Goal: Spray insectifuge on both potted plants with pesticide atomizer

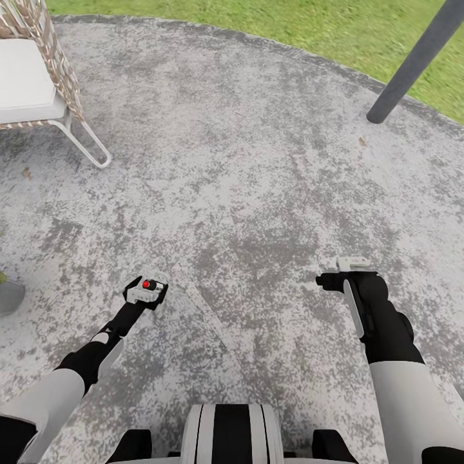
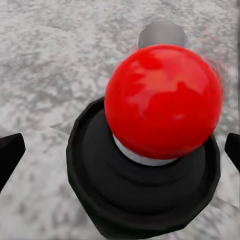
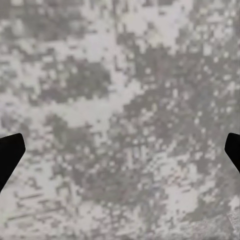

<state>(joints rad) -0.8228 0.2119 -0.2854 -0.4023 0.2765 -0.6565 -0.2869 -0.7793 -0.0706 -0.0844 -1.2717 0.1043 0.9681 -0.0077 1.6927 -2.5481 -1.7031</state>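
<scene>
My left gripper (image 1: 147, 290) is open around the pesticide atomizer (image 1: 147, 284), whose red spray tip pokes up between the fingers, low over the grey stone patio (image 1: 232, 161). In the left wrist view the red head (image 2: 162, 100) and black neck (image 2: 100, 175) sit between the dark fingertips (image 2: 10, 155). My right gripper (image 1: 340, 270) hangs open over bare paving at the right, with nothing between its fingers (image 3: 9, 157). At the left edge a grey pot (image 1: 9, 296) with a sliver of green shows, cut off by the frame; it looks like one of the potted plants.
A wicker chair (image 1: 38, 71) with a white cushion and metal legs stands at the back left. A dark slanted pole (image 1: 412, 64) meets the patio at the back right. Green lawn (image 1: 290, 26) borders the patio's far edge.
</scene>
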